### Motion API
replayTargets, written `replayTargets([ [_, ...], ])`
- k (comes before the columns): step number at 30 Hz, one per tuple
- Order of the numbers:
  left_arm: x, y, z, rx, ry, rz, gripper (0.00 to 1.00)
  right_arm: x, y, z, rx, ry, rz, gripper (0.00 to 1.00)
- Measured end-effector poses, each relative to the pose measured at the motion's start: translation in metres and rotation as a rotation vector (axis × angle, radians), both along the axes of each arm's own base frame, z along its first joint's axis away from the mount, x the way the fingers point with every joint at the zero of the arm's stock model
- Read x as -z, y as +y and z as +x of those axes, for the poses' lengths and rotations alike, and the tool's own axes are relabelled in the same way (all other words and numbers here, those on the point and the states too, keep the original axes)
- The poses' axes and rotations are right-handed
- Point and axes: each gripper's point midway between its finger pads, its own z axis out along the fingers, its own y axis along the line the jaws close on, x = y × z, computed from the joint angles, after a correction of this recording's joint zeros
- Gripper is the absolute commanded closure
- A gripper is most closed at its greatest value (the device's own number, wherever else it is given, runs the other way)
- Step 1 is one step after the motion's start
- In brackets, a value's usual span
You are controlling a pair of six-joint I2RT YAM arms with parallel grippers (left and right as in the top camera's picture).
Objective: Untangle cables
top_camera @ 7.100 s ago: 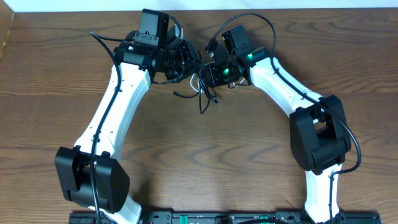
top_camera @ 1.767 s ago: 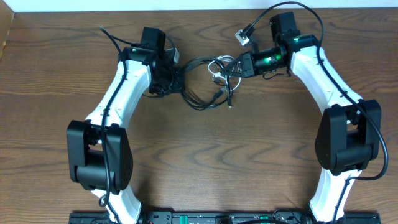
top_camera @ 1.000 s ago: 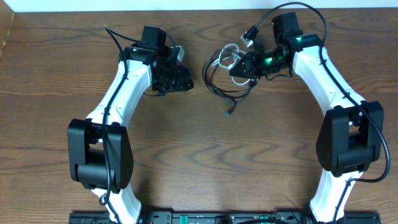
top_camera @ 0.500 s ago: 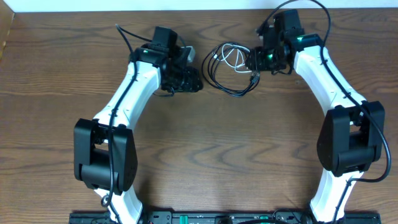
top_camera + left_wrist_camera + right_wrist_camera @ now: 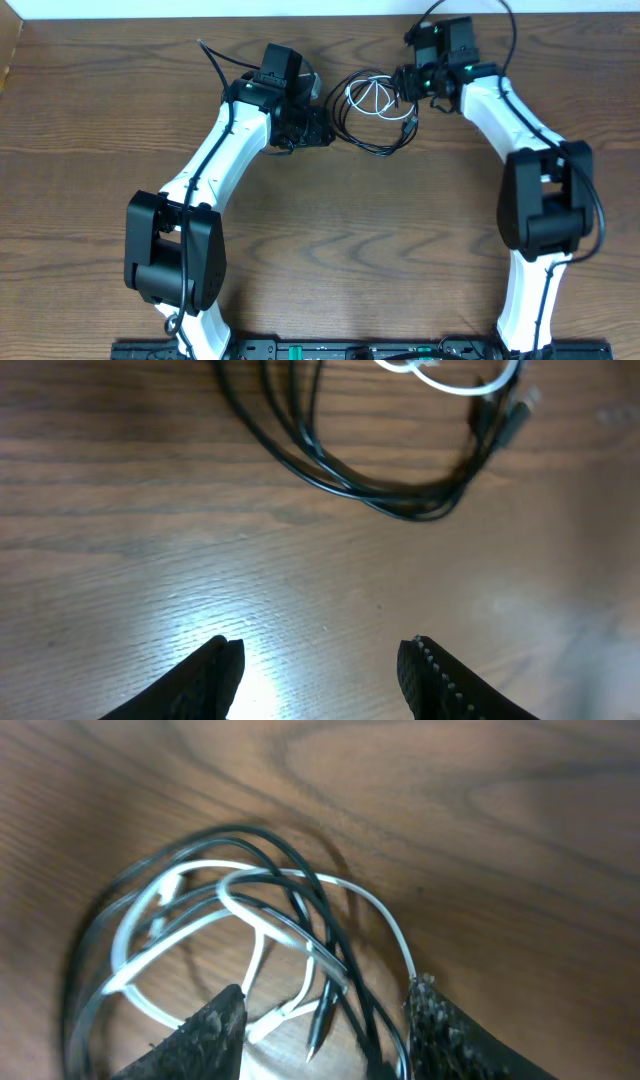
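The cables lie in a loose coil on the wooden table between my two arms. The white cable (image 5: 370,97) loops inside the black cable (image 5: 378,150). My right gripper (image 5: 405,85) stands open at the coil's right edge. In the right wrist view it (image 5: 325,1025) straddles the white cable (image 5: 265,925), the black cable (image 5: 250,835) and two plug ends, without clamping them. My left gripper (image 5: 322,128) is open just left of the coil. In its wrist view it (image 5: 320,660) holds nothing, and the black cable (image 5: 330,475) and white cable (image 5: 445,385) lie ahead of it.
The table's far edge (image 5: 320,14) runs close behind the coil and both grippers. Thick black arm wires arch over each wrist. Bare wood stretches toward the near side between the two arm bases.
My right gripper has opened, drawing back toward the far edge. My left arm has moved down, closer to the table.
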Motion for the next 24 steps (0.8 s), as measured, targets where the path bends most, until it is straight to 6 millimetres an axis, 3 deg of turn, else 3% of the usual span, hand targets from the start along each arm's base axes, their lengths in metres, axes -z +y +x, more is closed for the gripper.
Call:
replayTargets([
  [6, 0.001, 0.005, 0.005, -0.075, 0.006, 0.018, 0.45, 0.025, 0.003, 0.011, -0.042, -0.032, -0.021, 0.53],
  [12, 0.002, 0.007, 0.007, -0.096, 0.008, 0.023, 0.45, 0.041, 0.008, 0.015, -0.069, -0.04, -0.015, 0.69],
  [20, 0.001, 0.007, 0.009, -0.101, -0.002, 0.021, 0.45, 0.029, 0.023, 0.026, -0.083, -0.117, 0.022, 0.82],
  [23, 0.001, 0.007, 0.009, -0.101, -0.001, 0.021, 0.45, 0.029, 0.03, 0.024, -0.095, -0.117, 0.028, 0.99],
  [24, 0.001, 0.007, 0.009, -0.101, -0.001, 0.021, 0.45, 0.029, 0.032, 0.024, -0.095, -0.117, 0.031, 0.99],
])
